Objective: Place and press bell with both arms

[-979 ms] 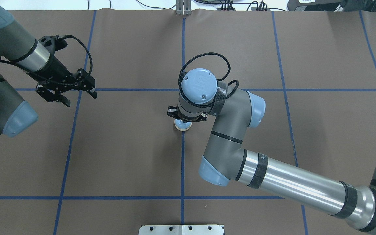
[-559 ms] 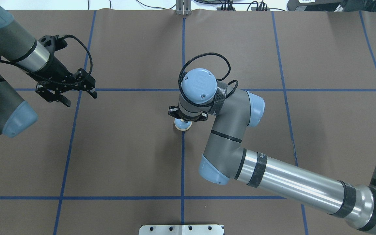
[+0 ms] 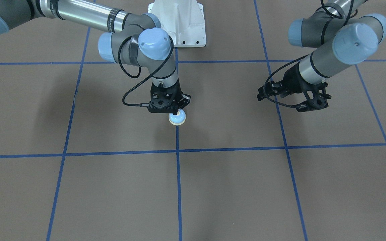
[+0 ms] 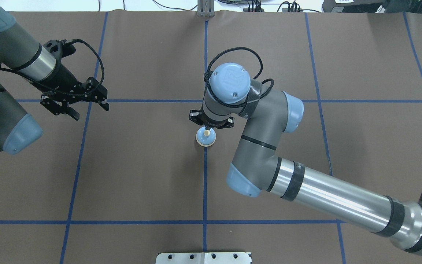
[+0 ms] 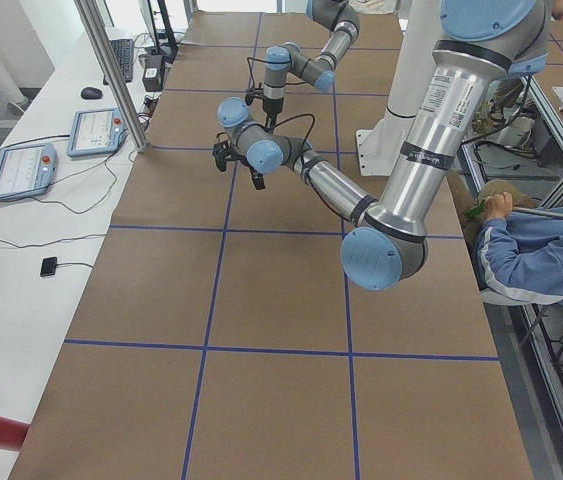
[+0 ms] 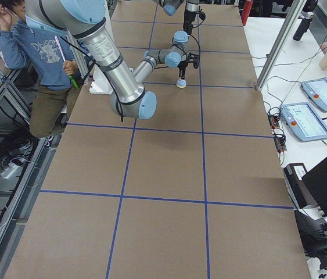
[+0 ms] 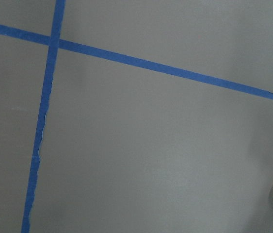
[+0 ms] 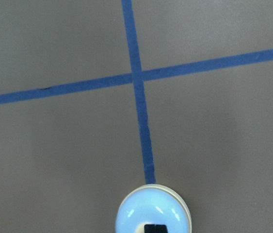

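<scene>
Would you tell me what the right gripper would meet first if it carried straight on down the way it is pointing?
The bell: the right gripper points straight down just above it, its tip over the cream button in the wrist view. How large the gap is I cannot tell.

on my screens the tabletop (image 4: 141, 165) is a flat brown, ruled into big squares by blue tape (image 4: 204, 183). the bell (image 4: 206, 138) reads light blue on the dome, with a cream base rim and a cream button. both arms look alike to me: the left arm (image 4: 13, 49) and the right arm (image 4: 328, 197) have grey and bare silver tubes, light-blue joint caps and black bands. the left hand (image 4: 91, 112) and the right hand (image 3: 174, 111) are black all over. the pedestal (image 3: 179, 20) is white. the side bench (image 5: 21, 250) is white too.
</scene>
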